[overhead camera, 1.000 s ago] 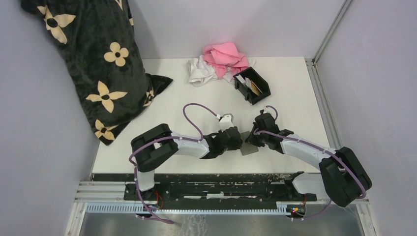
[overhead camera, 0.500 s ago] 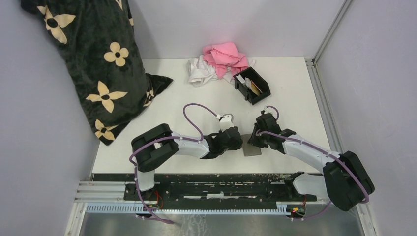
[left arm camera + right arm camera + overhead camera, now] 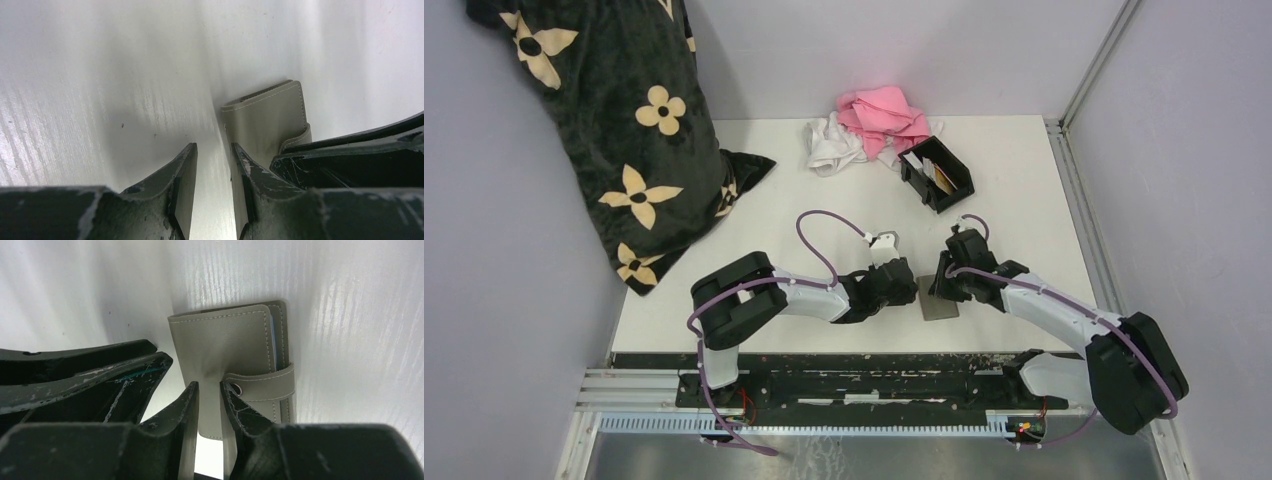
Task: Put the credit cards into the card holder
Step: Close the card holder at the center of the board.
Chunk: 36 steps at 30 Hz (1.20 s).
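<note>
Black card holder (image 3: pixel 955 187) near the surface's (image 3: pixel 1024 215) far edge holds white and tan credit cards (image 3: pixel 939 176). By the near edge, my left tool (image 3: pixel 212 150) and right tool (image 3: pixel 209 388) stand released, empty, at the shut grey wallet (image 3: pixel 938 303).

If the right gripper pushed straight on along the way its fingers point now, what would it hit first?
The closed grey wallet lying on the table. The right gripper points at it near the strap, jaws slightly apart; the remaining gap is hard to judge.
</note>
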{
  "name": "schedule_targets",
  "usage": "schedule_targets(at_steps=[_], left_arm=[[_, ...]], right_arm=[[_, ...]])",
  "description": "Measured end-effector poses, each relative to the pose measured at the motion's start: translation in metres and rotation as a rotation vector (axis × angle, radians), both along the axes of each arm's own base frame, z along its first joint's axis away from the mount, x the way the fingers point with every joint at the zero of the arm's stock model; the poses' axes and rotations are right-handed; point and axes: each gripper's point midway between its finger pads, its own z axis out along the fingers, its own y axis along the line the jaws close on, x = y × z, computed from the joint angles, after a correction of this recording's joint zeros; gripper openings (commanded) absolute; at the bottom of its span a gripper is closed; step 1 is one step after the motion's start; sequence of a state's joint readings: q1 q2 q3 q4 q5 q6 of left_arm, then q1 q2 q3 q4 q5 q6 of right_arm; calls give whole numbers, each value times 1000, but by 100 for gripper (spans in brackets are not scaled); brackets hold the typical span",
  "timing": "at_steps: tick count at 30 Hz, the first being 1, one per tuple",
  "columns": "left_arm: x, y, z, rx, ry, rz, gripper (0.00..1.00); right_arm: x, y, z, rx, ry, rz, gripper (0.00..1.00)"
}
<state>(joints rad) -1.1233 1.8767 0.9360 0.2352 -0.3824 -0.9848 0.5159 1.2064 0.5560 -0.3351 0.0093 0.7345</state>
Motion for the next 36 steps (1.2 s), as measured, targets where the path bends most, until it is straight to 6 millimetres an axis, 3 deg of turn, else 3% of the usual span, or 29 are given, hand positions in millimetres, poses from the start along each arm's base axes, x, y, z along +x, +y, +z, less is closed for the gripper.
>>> schedule_targets(at_steps=[18,27,36], left_arm=[[0,0,0,0,0,0,39],[0,0,0,2,0,1,39],[-2,2,1,17,6,-1,39]], right_arm=[[3,6,32,37,-65,39,33],[4,-16,49,-24,-139,-27,49],[4,-40,57,-82,-184,-132,53]])
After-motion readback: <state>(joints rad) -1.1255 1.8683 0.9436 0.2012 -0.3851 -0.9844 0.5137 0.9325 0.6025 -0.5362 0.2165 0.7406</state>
